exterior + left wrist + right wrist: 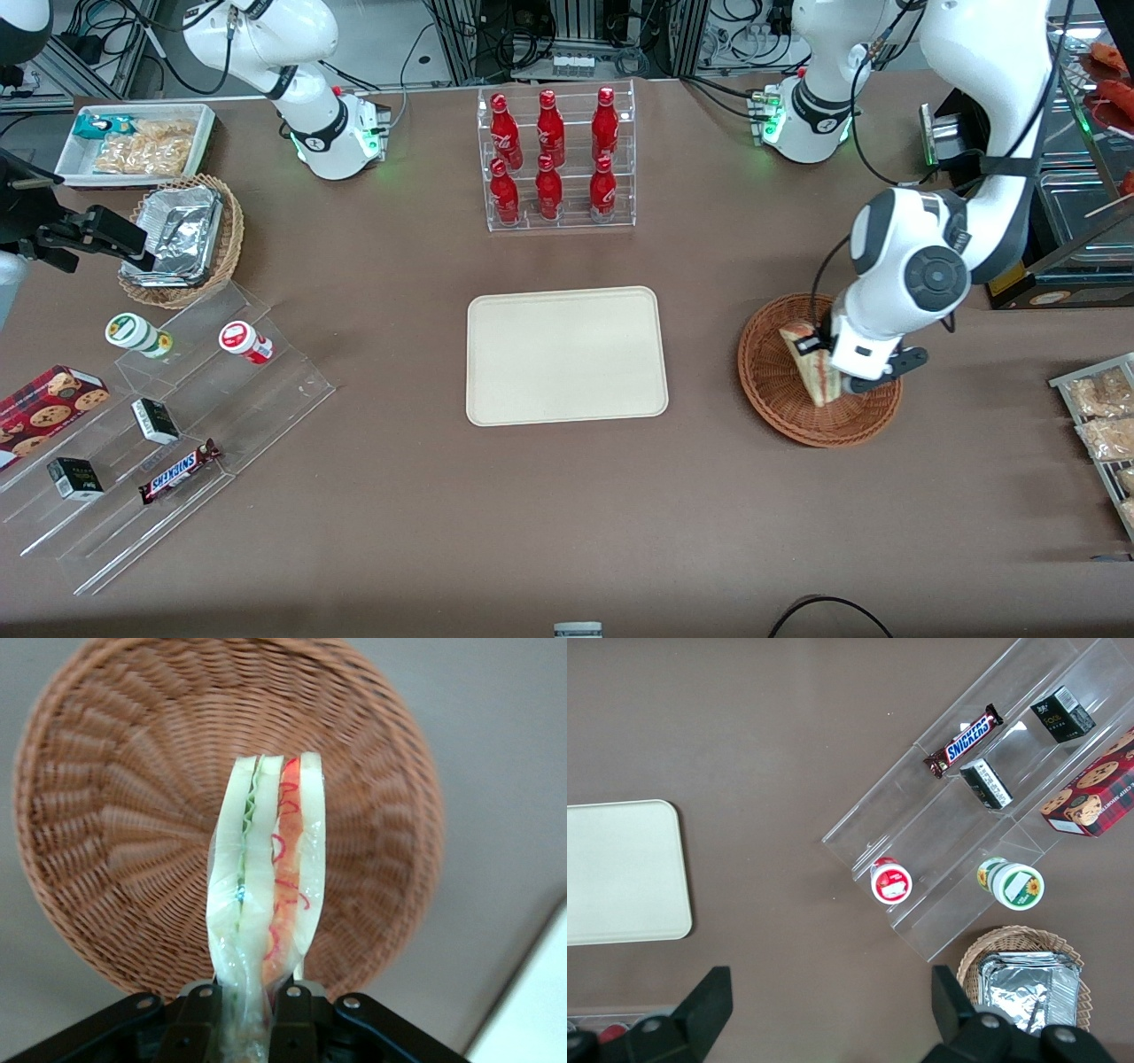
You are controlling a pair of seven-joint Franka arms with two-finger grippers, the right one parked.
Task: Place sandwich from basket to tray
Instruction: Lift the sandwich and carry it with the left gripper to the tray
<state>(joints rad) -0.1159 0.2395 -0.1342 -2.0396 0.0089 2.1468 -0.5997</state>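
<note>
One upright sandwich in gripper

Even overhead light, soft shadows; gripper close and blurred

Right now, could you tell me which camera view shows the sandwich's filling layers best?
The left wrist view: the sandwich stands edge-on, green and red layers plain, pinched by the gripper above the basket. The front view shows only a small wedge beside the arm; the right wrist view shows none of it.

Woven wicker basket, matt tray
</note>
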